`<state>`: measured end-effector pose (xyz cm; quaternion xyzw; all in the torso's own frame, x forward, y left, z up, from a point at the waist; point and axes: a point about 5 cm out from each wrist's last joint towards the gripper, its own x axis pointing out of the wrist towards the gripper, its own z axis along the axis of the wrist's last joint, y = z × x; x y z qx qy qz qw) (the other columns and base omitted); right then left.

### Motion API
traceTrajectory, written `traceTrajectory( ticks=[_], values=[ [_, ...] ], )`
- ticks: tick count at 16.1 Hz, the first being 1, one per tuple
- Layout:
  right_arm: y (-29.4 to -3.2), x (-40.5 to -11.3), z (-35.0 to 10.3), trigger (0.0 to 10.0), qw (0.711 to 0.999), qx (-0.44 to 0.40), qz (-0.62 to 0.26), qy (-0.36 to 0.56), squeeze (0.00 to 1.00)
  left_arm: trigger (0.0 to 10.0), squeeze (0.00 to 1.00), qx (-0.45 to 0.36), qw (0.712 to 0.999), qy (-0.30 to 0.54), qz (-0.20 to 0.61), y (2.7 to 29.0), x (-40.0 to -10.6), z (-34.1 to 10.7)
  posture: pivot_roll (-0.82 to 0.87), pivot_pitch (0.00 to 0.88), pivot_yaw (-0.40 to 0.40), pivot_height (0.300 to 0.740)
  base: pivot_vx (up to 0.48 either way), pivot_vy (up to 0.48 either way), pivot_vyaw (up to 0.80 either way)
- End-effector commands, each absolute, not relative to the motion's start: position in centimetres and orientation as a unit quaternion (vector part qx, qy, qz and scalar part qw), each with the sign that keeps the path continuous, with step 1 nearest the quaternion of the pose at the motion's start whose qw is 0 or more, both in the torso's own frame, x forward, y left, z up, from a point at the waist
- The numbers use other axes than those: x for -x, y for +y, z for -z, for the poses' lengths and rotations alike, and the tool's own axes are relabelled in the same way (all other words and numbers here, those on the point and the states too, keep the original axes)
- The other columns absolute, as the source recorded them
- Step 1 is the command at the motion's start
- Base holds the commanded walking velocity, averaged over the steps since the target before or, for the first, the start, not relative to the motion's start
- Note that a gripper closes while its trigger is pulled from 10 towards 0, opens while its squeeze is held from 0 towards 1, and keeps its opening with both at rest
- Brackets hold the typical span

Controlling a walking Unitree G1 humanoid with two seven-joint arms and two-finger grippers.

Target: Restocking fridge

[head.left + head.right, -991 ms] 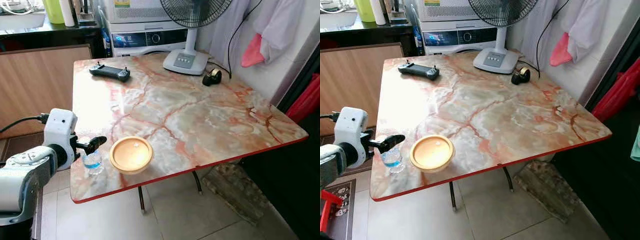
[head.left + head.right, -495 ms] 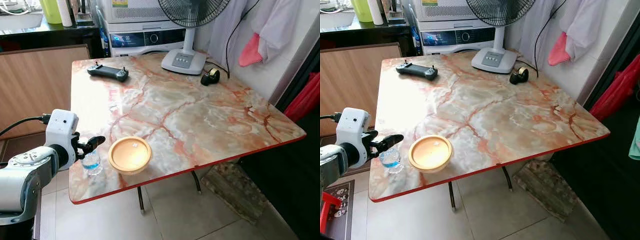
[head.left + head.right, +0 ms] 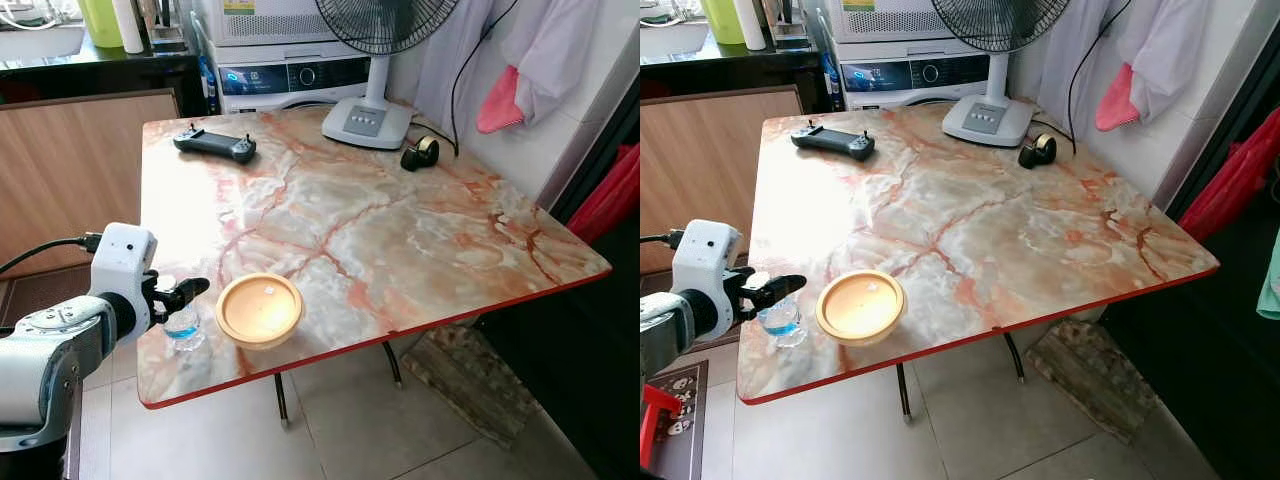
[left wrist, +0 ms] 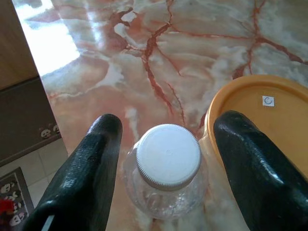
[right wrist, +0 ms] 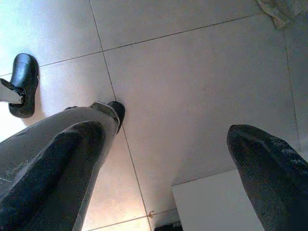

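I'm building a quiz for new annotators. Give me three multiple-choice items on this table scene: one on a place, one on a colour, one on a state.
1. Where is the water bottle?
A. beside the orange bowl
B. by the fan
C. on the floor

2. What colour is the bottle's cap?
A. blue
B. white
C. red

3. The left claw is:
A. shut on the bowl
B. open around the bottle
C. lifting the controller

Answers: 1 A, they stand together near the table's front edge; 2 B, seen from the left wrist; 3 B, gaps flank the cap.

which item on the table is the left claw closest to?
The small water bottle with the white cap, between the open left claw's fingers. The orange bowl sits beside it; remote, fan and tape are across the table.
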<state>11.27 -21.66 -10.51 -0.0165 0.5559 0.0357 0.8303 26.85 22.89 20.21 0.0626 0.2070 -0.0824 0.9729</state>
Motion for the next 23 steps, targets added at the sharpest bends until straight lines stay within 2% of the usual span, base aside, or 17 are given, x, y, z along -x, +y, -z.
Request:
traceTrajectory(
  ticks=[1,2,16,19,20,21,23],
  values=[
    [-21.9,-11.2,10.5,10.0,0.829,0.019,-0.034,0.558,0.00,7.7,0.00,-0.072,0.972,0.204,0.090,22.7,-26.5,-20.5,0.21,0.000,-0.085,0.740,0.000,0.000,0.00],
    [-21.8,-11.2,10.5,10.0,0.829,0.019,-0.035,0.558,0.00,0.0,0.00,-0.073,0.972,0.205,0.090,22.7,-26.5,-20.5,0.21,0.000,-0.083,0.740,0.000,0.000,0.00],
    [-21.8,-11.3,10.5,10.0,0.825,0.023,-0.043,0.563,0.00,0.0,0.00,-0.084,0.972,0.206,0.072,23.3,-26.4,-20.4,0.22,0.000,-0.083,0.740,0.000,0.000,0.00],
    [-21.8,-11.2,10.5,10.0,0.825,0.022,-0.044,0.563,0.00,0.0,0.00,-0.116,0.975,0.187,0.016,24.7,-26.5,-21.1,0.22,0.000,-0.084,0.740,0.000,0.000,0.00],
    [-21.7,-11.2,10.5,10.0,0.825,0.022,-0.044,0.563,0.00,0.0,0.00,-0.120,0.982,0.140,-0.045,26.2,-26.8,-22.6,0.23,0.000,-0.086,0.740,0.000,0.000,0.00],
    [-21.7,-11.2,10.5,10.0,0.825,0.022,-0.044,0.563,0.00,0.0,0.00,-0.117,0.983,0.123,-0.066,26.8,-26.7,-23.2,0.23,0.000,-0.086,0.740,0.000,0.000,0.00],
    [-21.7,-11.2,10.5,10.0,0.825,0.022,-0.045,0.563,0.00,0.0,0.00,-0.130,0.972,0.092,-0.173,30.2,-25.8,-24.1,0.23,0.000,-0.085,0.740,0.000,0.000,0.00]
  ],
)
